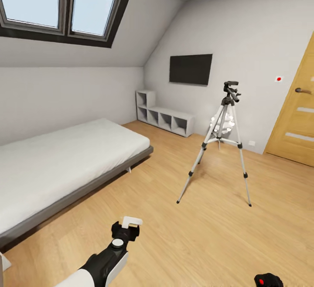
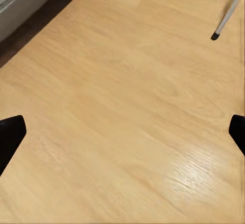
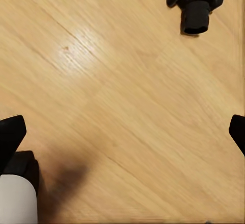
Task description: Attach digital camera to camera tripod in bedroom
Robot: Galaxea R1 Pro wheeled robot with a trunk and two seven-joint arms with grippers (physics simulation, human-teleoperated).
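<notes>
The tripod (image 1: 222, 141) is seen standing upright on the floor (image 1: 174, 234), beyond the camera (image 3: 196, 2) lying there. Both claws, left (image 2: 122, 132) and right (image 3: 122, 132), are held wide open, empty.

I'm seeing the digital camera (image 1: 267, 281) getting cut off at the head view's bottom edge; bed (image 1: 52, 165) is running off left.

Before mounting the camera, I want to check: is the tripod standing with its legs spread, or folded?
Spread and upright. The camera tripod stands on the wood floor with its legs splayed apart, head on top.
</notes>
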